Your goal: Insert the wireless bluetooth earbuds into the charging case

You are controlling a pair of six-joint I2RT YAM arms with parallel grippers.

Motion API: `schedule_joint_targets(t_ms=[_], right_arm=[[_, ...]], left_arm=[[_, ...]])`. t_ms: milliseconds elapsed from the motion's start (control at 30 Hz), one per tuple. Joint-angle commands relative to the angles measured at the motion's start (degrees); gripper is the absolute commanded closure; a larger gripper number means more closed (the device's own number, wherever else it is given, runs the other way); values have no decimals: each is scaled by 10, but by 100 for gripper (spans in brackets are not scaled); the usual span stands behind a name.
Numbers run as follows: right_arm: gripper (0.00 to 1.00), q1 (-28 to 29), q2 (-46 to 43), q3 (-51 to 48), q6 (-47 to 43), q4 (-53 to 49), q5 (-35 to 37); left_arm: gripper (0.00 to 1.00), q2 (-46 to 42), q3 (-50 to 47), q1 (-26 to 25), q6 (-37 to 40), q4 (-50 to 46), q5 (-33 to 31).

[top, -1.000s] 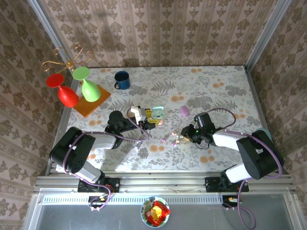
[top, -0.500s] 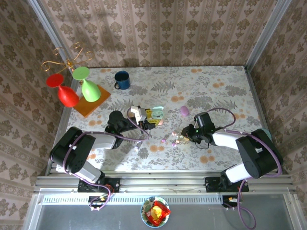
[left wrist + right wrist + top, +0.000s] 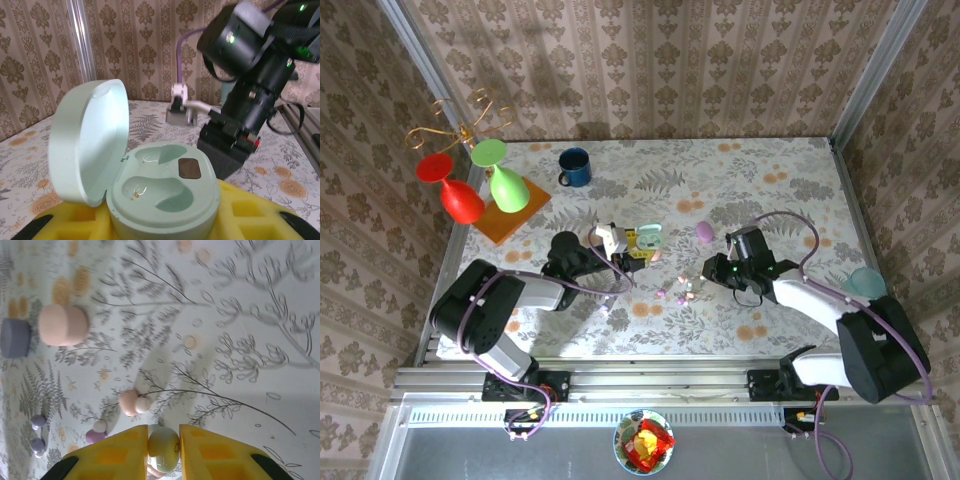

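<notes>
Floral table (image 3: 780, 190), both arms reaching in from its near edge. Right arm (image 3: 250, 75), black and bulky, looming just beyond the left claw's load. Left claw (image 3: 165, 217): closed on the mint charging case (image 3: 165, 192), one yellow pad on each side of its base. Lid hinged up and leaning left of the claw's midline, two hollow wells facing upward (tiny gold contacts at the bottom of the nearer one). Right claw (image 3: 163, 437): pinching a greenish earbud (image 3: 163, 447) tight between its yellow pads. Well ahead of that claw's tips and off to the left: a pink case (image 3: 64, 325) and a purple case (image 3: 15, 337), both shut, just beside each other. Just ahead of the tips: a pink earbud (image 3: 132, 402) with a pale end. Left of the tips, near the left pad: a purple-and-white earbud (image 3: 95, 432). Farther left: two small purple earbuds (image 3: 37, 433), close together on the cloth.
</notes>
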Motion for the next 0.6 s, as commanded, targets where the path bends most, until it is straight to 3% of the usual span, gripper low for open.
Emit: schedule_joint_targets(t_ms=[0, 333, 567], right_arm=[[75, 14, -37, 31, -84, -51, 49], [73, 65, -119, 76, -192, -56, 115], [73, 54, -84, 102, -154, -125, 163]], left_arm=[[78, 18, 2, 3, 17, 17, -3], [78, 45, 5, 3, 17, 16, 0], [78, 47, 4, 2, 15, 18, 1]])
